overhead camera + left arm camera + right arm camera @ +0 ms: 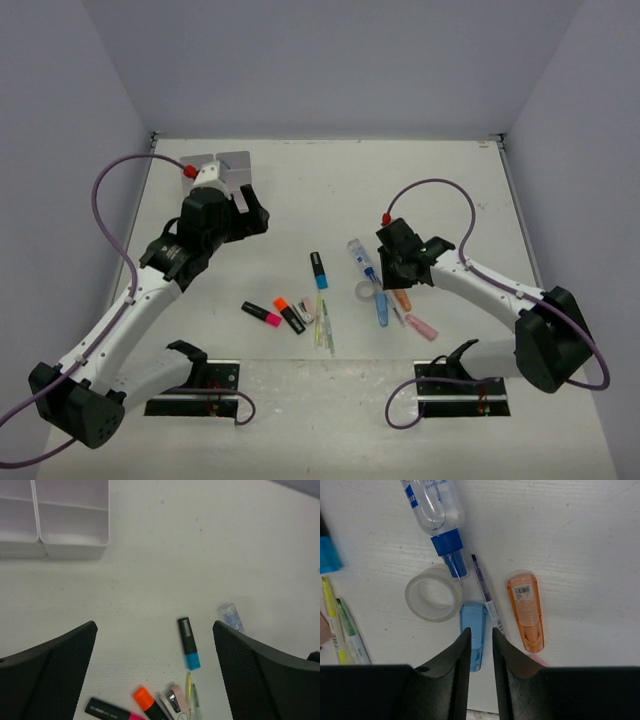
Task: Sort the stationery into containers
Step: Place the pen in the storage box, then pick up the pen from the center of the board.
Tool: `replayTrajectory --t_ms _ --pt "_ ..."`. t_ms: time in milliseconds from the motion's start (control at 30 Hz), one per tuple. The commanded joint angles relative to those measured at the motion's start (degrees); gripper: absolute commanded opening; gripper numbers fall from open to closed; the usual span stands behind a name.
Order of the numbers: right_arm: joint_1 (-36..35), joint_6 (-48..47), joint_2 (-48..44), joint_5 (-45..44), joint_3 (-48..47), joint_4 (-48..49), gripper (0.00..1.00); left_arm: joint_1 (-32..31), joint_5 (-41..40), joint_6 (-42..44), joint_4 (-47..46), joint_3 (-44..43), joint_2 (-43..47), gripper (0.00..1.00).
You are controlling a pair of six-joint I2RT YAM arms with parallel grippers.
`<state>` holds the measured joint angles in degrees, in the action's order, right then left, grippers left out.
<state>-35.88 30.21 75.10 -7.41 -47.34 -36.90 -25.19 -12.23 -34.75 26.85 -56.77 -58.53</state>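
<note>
- My pincer (481, 636) has its fingers near each other, with a narrow gap.
- A blue eraser (472, 617) shows in this gap.
- A thin pen (486, 595) lies between it and an orange eraser (526, 610).
- The tape ring (432, 592) touches the blue-capped tube (437, 510).

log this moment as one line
left pincer: open, empty, near tray | right pincer: jaws narrow above blue eraser, empty

No legible text, barcode sticker on orange case (525, 612), label on tube (437, 510) blurred
</note>
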Motion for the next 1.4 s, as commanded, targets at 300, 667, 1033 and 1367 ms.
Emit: replayTrajectory --t_ms 300,667,1033,1367 --pt "0.6 3.2 9.3 -0.4 0.0 -1.8 0.21 0.1 11.4 8.4 3.0 2.4 11.7 1.0" --pt "0.6 3.2 14.4 0.1 -1.3 -2.0 0.21 0.1 14.6 8.3 0.5 6.1 12.3 1.0" --pt "0.7 2.8 16.4 1.2 -2.7 -1.8 0.0 0.0 16.1 7.5 -0.7 8.7 12.6 1.0" --pt "0.6 4.5 -7.1 -7.3 -10.1 -13.7 0.0 -12.6 4.0 -1.8 -1.4 8.5 4.5 0.99"
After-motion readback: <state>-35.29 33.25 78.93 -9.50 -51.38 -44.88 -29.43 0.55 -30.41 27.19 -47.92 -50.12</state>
